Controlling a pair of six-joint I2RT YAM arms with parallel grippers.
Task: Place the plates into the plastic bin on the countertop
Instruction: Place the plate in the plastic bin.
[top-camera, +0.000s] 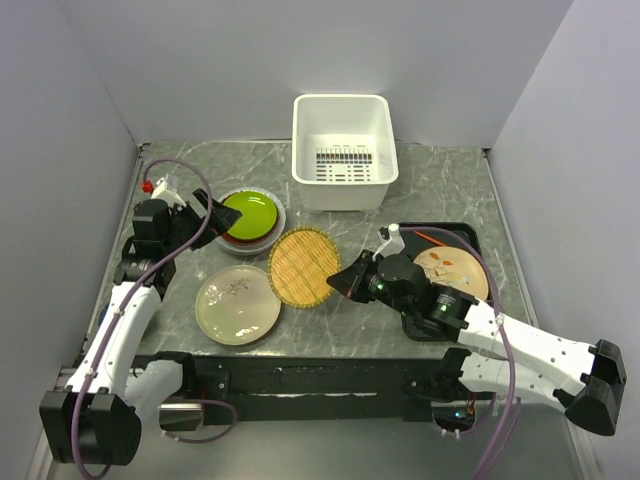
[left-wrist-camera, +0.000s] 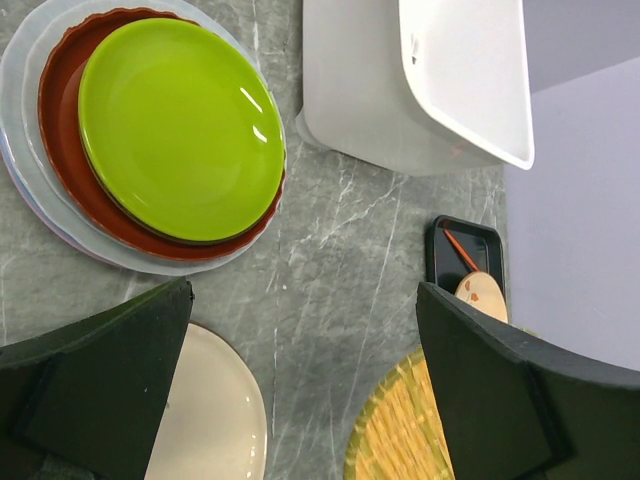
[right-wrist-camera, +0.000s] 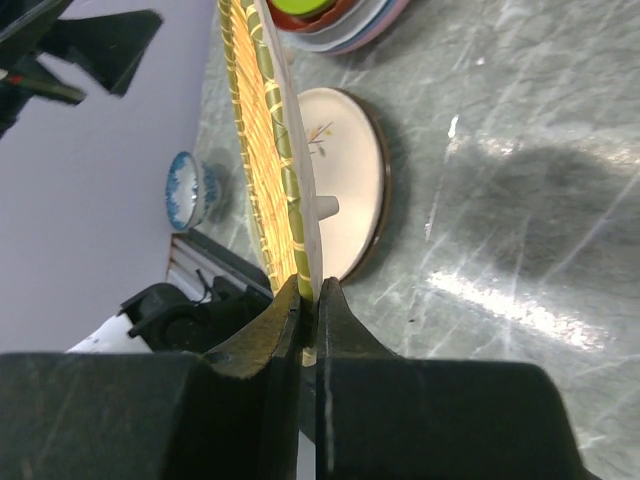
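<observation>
Right jaws clamped on rim of woven tan plate (top-camera: 303, 266), face upward, left jaws spread wide

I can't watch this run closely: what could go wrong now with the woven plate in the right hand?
1. The right hand pinches the woven plate only at its thin rim, so it might pivot or slip during the carry.
2. The plastic bin has tall walls; a low carry could knock the plate against its rim.
3. The green-topped stack and the open left hand lie close beside the route and could be clipped.
</observation>
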